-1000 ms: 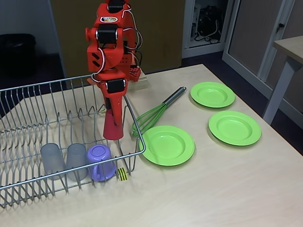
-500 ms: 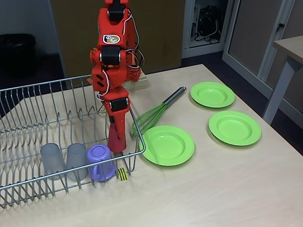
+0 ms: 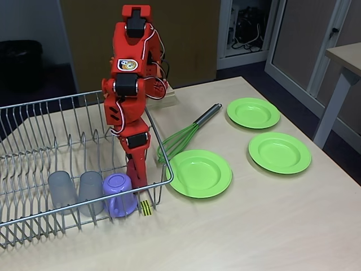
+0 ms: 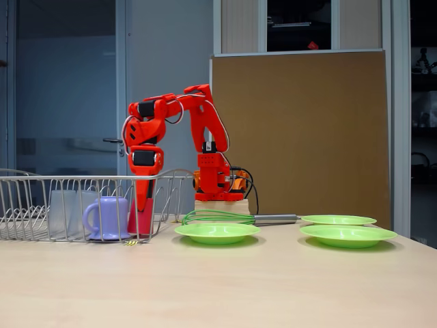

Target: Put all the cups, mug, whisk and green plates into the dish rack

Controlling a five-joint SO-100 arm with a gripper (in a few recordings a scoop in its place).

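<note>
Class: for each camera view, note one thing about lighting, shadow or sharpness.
High fixed view: even light, sharp; the green plates cast faint shadows on the table. Low fixed view: softer, dim background; the grey cups blur behind the dish rack wires.

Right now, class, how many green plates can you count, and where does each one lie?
3, all on the table, none in the dish rack: one plate beside the rack, one further right, one behind that.

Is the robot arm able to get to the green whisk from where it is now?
Probably yes. The whisk lies in the open on the table just outside the dish rack, close to the arm's base, with nothing on top of it. The gripper is down inside the rack, so it must lift over the wire wall first.
</note>
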